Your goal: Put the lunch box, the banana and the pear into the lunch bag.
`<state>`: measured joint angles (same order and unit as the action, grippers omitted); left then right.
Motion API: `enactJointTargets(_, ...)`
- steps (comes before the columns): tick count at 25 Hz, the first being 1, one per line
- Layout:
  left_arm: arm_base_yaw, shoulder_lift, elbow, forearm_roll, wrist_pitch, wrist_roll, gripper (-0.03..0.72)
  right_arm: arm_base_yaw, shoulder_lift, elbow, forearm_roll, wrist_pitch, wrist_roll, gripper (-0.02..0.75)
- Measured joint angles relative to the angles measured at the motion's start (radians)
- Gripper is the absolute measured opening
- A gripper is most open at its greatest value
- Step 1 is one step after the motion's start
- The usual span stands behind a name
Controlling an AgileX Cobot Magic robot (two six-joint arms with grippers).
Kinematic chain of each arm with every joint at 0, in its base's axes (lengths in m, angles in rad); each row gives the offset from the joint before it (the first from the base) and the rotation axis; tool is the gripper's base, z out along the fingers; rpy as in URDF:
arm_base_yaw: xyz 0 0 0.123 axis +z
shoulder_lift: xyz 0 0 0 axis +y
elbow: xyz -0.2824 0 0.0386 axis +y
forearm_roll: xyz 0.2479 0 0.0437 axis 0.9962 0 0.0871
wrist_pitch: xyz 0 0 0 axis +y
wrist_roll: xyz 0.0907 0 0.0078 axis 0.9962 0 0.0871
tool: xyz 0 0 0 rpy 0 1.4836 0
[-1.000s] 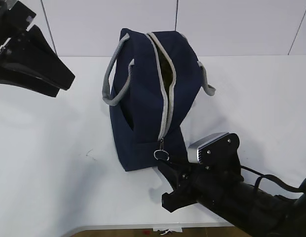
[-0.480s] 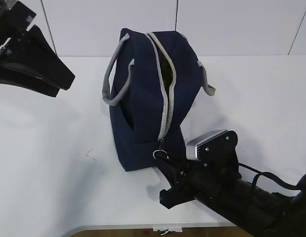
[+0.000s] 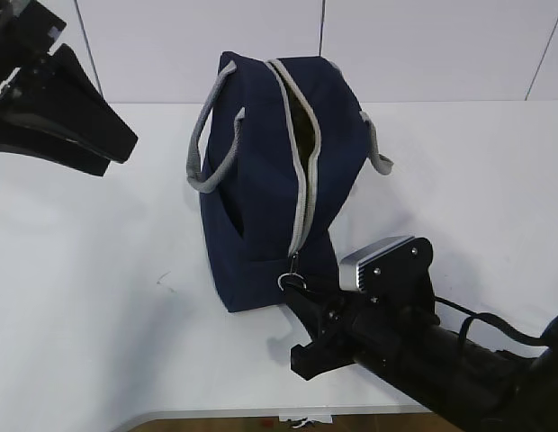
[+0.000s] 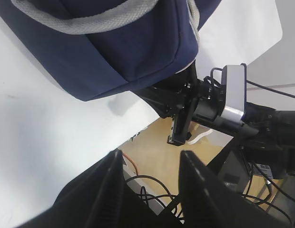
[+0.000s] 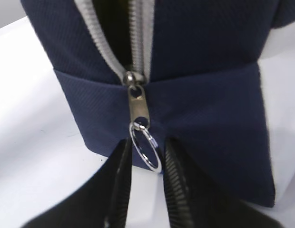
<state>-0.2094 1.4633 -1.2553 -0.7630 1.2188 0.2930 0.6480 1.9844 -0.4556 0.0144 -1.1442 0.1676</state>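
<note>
Flanking ring pull (image 5: 146, 148) — right pincer (image 5: 145, 164) fingers

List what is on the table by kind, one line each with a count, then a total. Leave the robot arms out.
Lunch bag, navy: 1
Webbing handles, grey: 2
Zipper, grey: 1
Ring pull, metal: 1
Lunch box, banana, pear: 0 in view
Total: 5

You have a plain white worktop (image 3: 99, 297) backed by a white panelled wall (image 3: 423, 45) with thin dark seams; below its edge, tan floor (image 4: 152, 156) and loose cables (image 4: 147, 183).
</note>
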Motion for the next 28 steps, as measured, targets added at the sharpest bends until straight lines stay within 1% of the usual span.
enactJointTargets(5, 0.0, 0.0, 0.0, 0.0, 0.0, 0.0, 0.298, 0.0, 0.0, 0.0, 0.0, 0.0, 0.0, 0.119)
enactJointTargets(8, 0.0, 0.0, 0.0, 0.0, 0.0, 0.0, 0.298, 0.0, 0.0, 0.0, 0.0, 0.0, 0.0, 0.096)
enactJointTargets(11, 0.0, 0.0, 0.0, -0.008, 0.0, 0.0, 0.298, 0.0, 0.0, 0.0, 0.0, 0.0, 0.0, 0.09)
enactJointTargets(18, 0.0, 0.0, 0.0, -0.042, 0.0, 0.0, 0.298, 0.0, 0.0, -0.005, -0.057, 0.0, 0.0, 0.088)
enactJointTargets(23, 0.0, 0.0, 0.0, -0.042, 0.0, 0.0, 0.298, 0.0, 0.005, -0.007, -0.051, 0.0, 0.0, 0.088)
enactJointTargets(28, 0.0, 0.0, 0.0, -0.043, 0.0, 0.0, 0.298, 0.0, 0.012, -0.007, -0.014, 0.0, 0.0, 0.088)
